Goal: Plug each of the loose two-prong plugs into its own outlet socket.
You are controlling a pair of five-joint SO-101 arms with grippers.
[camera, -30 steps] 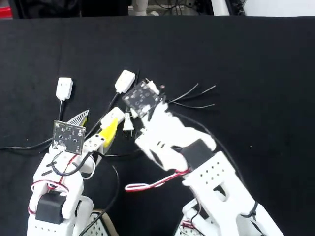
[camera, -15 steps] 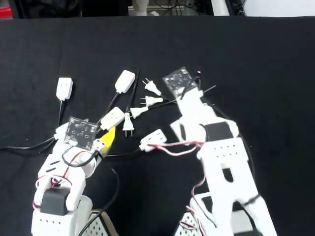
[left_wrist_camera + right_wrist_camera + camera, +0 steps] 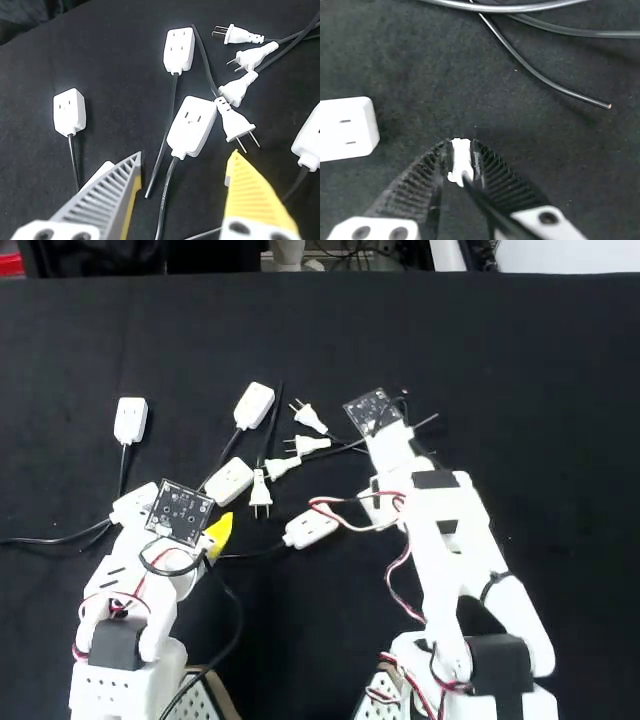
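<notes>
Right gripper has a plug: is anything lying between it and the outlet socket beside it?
Nothing visible does. The right gripper is shut on a white plug, and bare black tablecloth lies between it and the outlet socket. The loose black wire runs off on the plug's other side.

Left pincer (image 3: 185,155) open, wide gap btwn grey finger (image 3: 107,192) & yellow finger (image 3: 252,197). Just past the gap, mid socket (image 3: 192,125) lies on black counter (image 3: 110,45), slots up, w/ its black cord (image 3: 164,200) passing btwn the fingers. Far socket (image 3: 179,48) is beyond it, 2 slot pairs showing. Side socket (image 3: 69,111) sits well apart, beyond grey finger. Edge socket (image 3: 307,137) is cut off by the frame, beside yellow finger. Four white plugs on black leads: near plug (image 3: 235,124) is right beside mid socket, prongs aimed at yellow tip. Plug 2 (image 3: 239,86) is just beyond it, then plug 3 (image 3: 252,54) & plug 4 (image 3: 235,34), all loose, none in a socket.
</notes>
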